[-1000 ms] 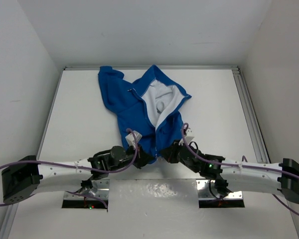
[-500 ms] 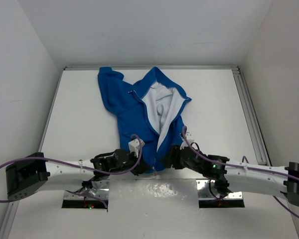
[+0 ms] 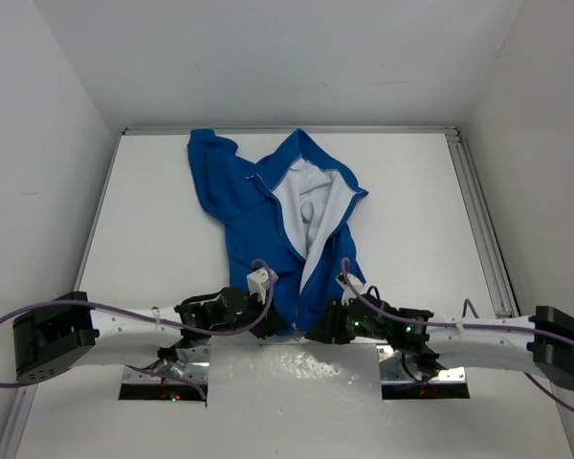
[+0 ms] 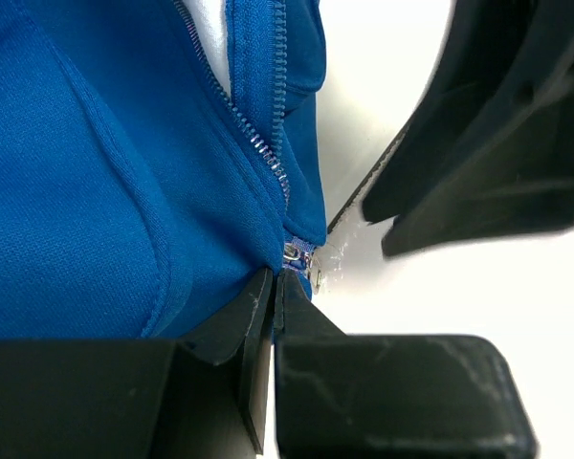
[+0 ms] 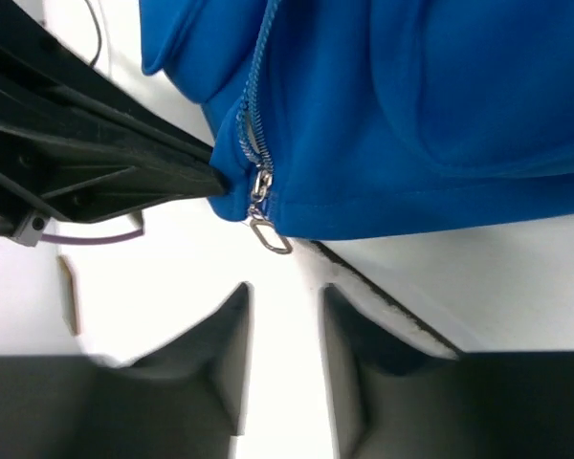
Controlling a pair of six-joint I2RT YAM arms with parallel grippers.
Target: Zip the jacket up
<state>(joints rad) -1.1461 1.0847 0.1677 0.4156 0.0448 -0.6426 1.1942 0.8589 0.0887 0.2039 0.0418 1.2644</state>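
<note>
- One white worktop (image 3: 153,229), seen from above, carries everything described here.
- One bright blue fleece jacket (image 3: 253,215) lies on it, front side up, about midway between the left and right edges. Its top is near the far edge, and its hem reaches almost to the near edge, between the two grippers.
- Left arm (image 3: 124,320), white with black joints, reaches in low from the near left corner toward the hem.
- Right arm (image 3: 478,335), a match for the left, reaches in low from the near right corner toward the same spot.
- Upper front of the jacket spreads open in a V, showing white lining (image 3: 311,206). The two front halves come together only down at the hem.
- Left gripper (image 4: 273,282) has its black jaws pressed together, pinching the jacket's hem right at the foot of the zipper.
- Right gripper (image 5: 285,296) has its jaws apart with nothing between them. It sits just off the hem, over bare worktop, with its tips pointing at the pull tab.
- Silver zipper (image 4: 253,134) runs up the front from the hem. Its two rows of teeth part a short way above the slider.
- Slider (image 5: 260,182) sits at the very bottom of the zipper, just beside the left gripper's tips.
- Pull tab (image 5: 271,236), a small metal loop, hangs past the hem over the worktop. It is just beyond the right gripper's fingertips and not touching them.
</note>
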